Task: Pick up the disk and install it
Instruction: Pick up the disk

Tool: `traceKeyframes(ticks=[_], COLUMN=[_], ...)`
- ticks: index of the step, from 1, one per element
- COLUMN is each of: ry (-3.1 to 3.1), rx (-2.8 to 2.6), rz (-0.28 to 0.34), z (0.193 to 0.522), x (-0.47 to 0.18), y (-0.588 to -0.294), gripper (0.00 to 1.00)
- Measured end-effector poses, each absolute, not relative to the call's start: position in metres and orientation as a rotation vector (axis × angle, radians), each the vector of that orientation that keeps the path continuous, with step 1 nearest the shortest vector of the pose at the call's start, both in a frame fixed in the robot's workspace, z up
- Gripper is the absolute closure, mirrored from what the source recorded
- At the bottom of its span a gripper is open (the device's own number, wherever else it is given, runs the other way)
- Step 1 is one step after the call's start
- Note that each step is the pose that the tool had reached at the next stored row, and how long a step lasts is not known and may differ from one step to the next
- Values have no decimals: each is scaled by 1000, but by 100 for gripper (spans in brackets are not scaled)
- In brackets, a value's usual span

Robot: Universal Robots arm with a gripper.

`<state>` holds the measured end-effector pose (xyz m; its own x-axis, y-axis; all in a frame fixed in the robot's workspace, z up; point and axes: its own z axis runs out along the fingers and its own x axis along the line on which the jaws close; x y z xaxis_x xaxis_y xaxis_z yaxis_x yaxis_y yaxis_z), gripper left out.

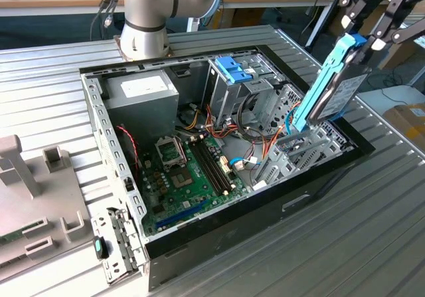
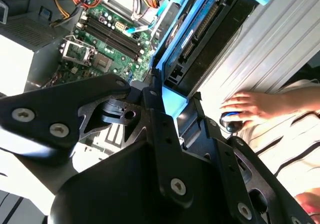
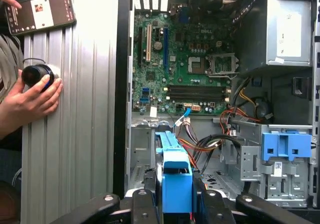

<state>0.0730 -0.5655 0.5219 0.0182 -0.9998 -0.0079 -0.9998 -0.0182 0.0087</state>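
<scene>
- Ribbed metal table (image 1: 46, 71) at the left carries the open computer case (image 1: 93, 111) in the centre of the exterior view.
- At upper right the gripper (image 1: 364, 36) has its jaws clamped on the disk (image 1: 335, 91), which hangs tilted over the case's right side.

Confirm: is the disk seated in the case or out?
Out. The gripper holds the disk tilted over the case at the exterior view's right, most of it above the rim.

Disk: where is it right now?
At the exterior view's right, the disk is held tilted in the gripper, its lower end over the grey drive bay at that end of the open computer case.
</scene>
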Motion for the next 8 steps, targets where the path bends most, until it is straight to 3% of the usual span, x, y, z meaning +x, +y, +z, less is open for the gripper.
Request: traceKeyframes(ticks=[8], ry=[-2202], rx=[2243], rz=[-17], z=[508], x=[62], y=[-579], gripper=[64])
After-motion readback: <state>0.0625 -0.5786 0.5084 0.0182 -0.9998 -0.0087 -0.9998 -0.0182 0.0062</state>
